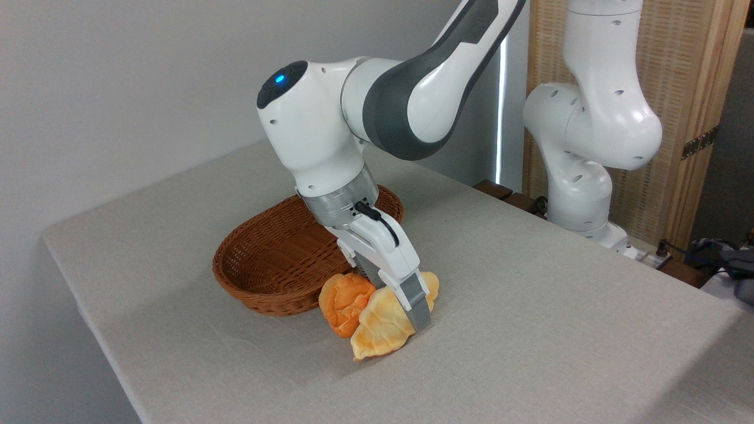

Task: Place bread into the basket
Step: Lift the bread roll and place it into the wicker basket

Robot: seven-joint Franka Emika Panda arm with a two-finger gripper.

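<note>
I see my gripper (406,312) low at the table (530,330), straddling the bread (380,330) with 1 grey finger (416,306) down its right edge and the other hidden behind it, so I cannot tell whether it is clamped yet. The bread lies on the cloth just in front of the basket (277,259), outside it, its left edge touching the orange bun (341,303), which sits against the basket's front wall.
</note>
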